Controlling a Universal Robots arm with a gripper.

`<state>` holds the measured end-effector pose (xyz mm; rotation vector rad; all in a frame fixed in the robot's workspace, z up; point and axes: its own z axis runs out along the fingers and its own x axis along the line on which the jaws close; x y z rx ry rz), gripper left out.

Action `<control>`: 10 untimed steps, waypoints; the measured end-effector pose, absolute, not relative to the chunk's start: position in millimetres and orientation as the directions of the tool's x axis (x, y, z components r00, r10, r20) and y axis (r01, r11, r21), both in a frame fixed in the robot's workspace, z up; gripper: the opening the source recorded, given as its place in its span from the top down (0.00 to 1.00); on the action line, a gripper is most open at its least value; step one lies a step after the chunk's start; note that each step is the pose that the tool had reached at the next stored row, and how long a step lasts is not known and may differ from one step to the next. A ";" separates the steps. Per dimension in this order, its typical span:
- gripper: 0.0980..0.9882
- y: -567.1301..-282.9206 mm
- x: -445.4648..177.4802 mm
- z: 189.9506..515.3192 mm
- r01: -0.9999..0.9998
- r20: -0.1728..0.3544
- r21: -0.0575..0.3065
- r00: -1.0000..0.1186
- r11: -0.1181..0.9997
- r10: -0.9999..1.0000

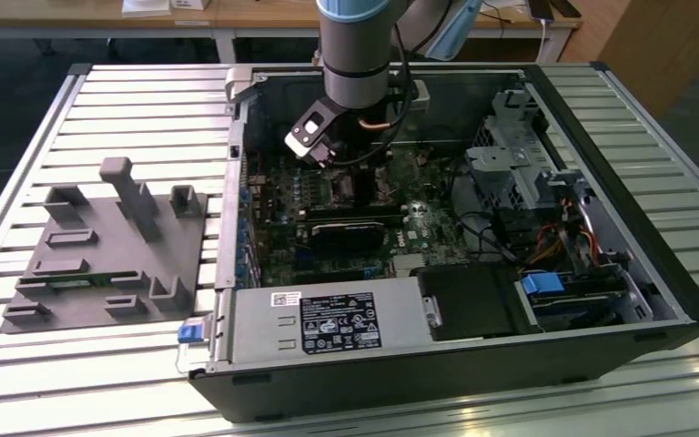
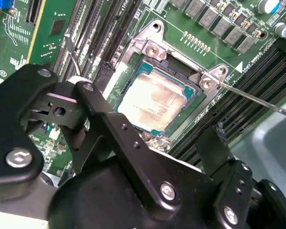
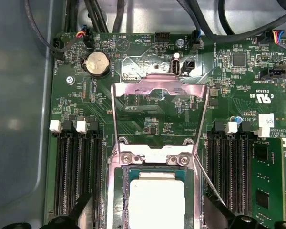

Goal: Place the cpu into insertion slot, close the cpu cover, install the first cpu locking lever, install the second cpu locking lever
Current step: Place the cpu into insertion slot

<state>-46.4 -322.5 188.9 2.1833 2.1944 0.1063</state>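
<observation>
While the cpu (image 2: 155,102) lies flat in the insertion slot (image 2: 151,47), toward the far side of the case (image 1: 447,373), the gripper (image 3: 148,217) hangs just above it, jaws wide and empty. The cpu cover (image 3: 159,86) stands open. A finger snagging the thin locking lever (image 3: 210,186) beside the slot could, I judge, jar the cpu askew.

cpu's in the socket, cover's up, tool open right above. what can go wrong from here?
1. Silvery square metal cpu cover stands flipped open; the open black tool, hanging over the socket, may clip its frame.
2. Thin wire locking lever slants close beside one tool finger; it could snag or bend.
3. Silvery-grey square cpu lies unclamped; a knock might shift it.
</observation>
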 end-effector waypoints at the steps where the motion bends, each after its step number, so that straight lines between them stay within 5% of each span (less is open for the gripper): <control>1: 0.00 -322.5 -46.4 188.9 0.997 0.017 0.080 -0.006 0.004 1.000; 10: 0.00 -322.5 -46.4 188.9 0.997 0.019 0.080 -0.006 0.004 1.000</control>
